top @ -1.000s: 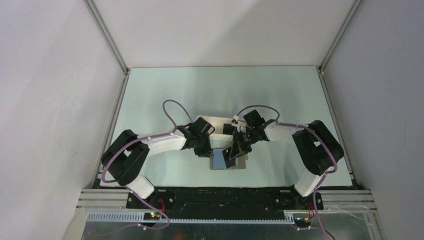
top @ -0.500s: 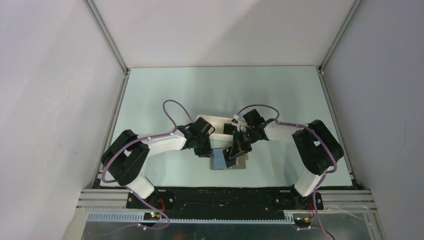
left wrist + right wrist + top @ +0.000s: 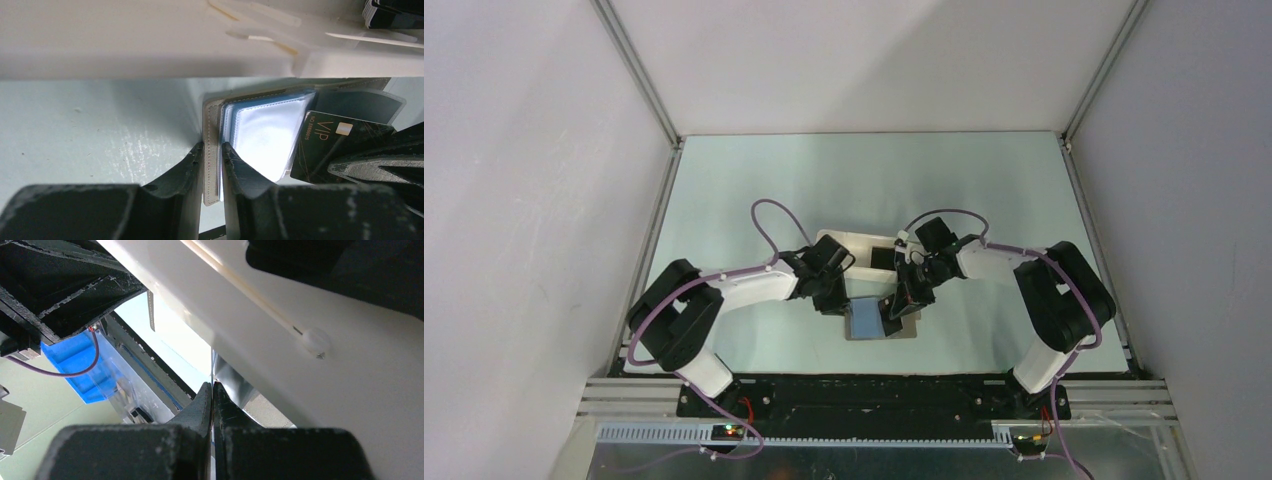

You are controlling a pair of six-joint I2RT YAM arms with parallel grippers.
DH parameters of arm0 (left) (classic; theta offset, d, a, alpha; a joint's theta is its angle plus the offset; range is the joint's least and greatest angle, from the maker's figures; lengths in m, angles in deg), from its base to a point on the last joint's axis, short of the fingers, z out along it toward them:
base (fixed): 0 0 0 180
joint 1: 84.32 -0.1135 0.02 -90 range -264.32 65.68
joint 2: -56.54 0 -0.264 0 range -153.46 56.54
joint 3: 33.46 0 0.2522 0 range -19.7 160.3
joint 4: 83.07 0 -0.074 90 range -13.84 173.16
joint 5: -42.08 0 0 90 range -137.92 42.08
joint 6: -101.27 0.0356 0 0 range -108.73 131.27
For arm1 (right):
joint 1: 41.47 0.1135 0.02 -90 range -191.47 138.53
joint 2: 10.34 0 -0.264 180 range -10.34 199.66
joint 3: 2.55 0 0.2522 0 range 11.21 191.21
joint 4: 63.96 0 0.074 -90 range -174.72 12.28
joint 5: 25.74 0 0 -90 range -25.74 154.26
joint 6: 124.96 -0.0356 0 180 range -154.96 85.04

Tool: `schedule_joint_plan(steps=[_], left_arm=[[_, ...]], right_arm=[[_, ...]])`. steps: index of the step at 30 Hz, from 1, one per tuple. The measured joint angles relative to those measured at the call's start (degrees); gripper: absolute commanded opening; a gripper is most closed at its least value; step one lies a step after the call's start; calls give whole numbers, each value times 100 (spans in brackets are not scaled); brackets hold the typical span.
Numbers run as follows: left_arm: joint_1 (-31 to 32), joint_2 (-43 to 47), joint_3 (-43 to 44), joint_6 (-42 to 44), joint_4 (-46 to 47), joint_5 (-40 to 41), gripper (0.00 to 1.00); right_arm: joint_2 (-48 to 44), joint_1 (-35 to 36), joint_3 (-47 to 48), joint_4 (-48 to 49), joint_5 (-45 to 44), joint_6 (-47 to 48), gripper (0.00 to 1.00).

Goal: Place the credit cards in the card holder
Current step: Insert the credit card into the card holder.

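The left claw is slightly open at the stitched grey cover of the open card holder, one finger on each side of the flap. The holder lies on the pale table. Just past the claw's right fingertip, the holder's clear, light blue pockets fan upward. To the right of these, the right claw grips a black VIP credit card between closed fingers. The card is tilted and meets the pockets' right edge; whether it has entered a pocket cannot be told. Beyond both claws stands the long white tray, its wall just behind the holder. Stacked dark cards lie in it, off to the far right.
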Motion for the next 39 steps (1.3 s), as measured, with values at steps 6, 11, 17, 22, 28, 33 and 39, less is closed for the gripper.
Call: schedule_joint_plan(steps=[6, 11, 17, 22, 28, 33, 39], left_arm=[[39, -35, 63, 37, -79, 37, 25], [57, -37, 74, 44, -96, 63, 25], [76, -76, 138, 57, -168, 92, 25], [90, -81, 146, 85, -181, 111, 25], [94, -103, 181, 107, -225, 118, 25], [94, -103, 181, 138, -227, 120, 25], [94, -105, 186, 144, -234, 120, 25]], right_arm=[[50, 37, 81, -109, 0, -9, 0], [210, 149, 326, -315, 0, -22, 0], [396, 264, 577, -426, 61, -13, 0], [531, 332, 743, -494, 116, 26, 0], [525, 415, 745, -422, 66, -4, 0], [448, 505, 678, -302, -278, 4, 0], [251, 529, 409, -35, -520, 39, 0]])
